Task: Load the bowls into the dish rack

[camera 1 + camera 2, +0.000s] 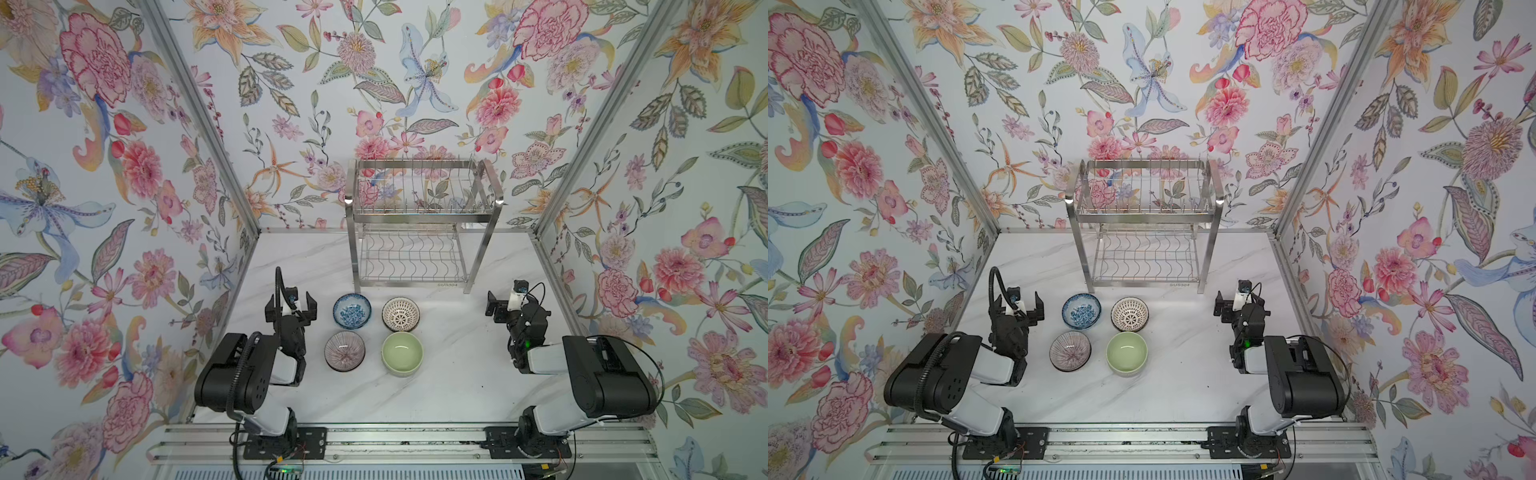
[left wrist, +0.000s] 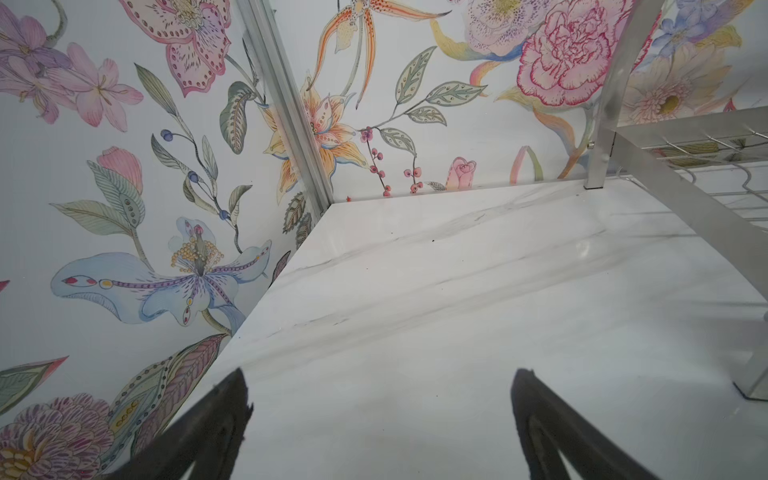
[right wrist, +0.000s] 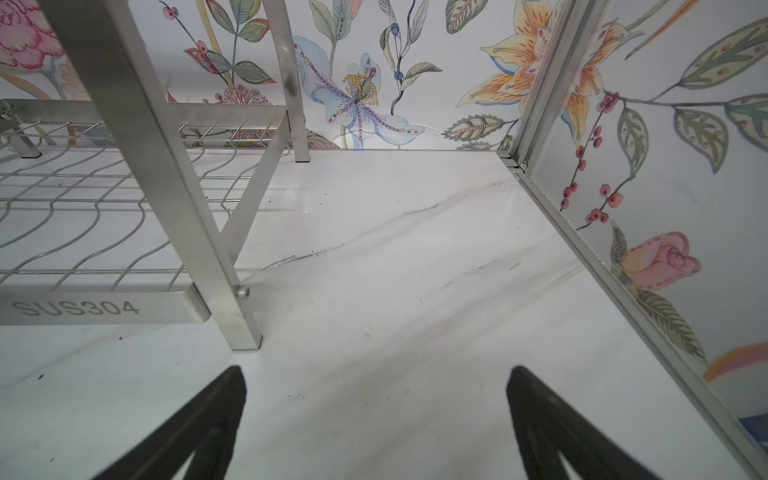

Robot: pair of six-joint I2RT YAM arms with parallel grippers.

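Note:
Several bowls sit upright in a square on the white marble table in both top views: blue floral [image 1: 352, 311], brown lattice [image 1: 401, 314], ribbed lilac [image 1: 344, 351] and plain green [image 1: 402, 353]. Behind them the steel dish rack [image 1: 424, 211] stands with both tiers empty. My left gripper [image 1: 291, 305] hovers open just left of the blue floral bowl. Right of the lattice bowl, well apart from it, my right gripper [image 1: 494, 308] is open too. In the left wrist view the gripper [image 2: 380, 395] frames bare table, as does the gripper [image 3: 374, 390] in the right wrist view, where a rack leg [image 3: 174, 199] is near. Neither wrist view shows a bowl.
Floral-papered walls with aluminium corner posts [image 1: 208, 137] close in the table on three sides. The arm bases sit on a metal rail [image 1: 399, 444] along the front edge. Bare marble [image 1: 453, 332] lies between the bowls and the right arm.

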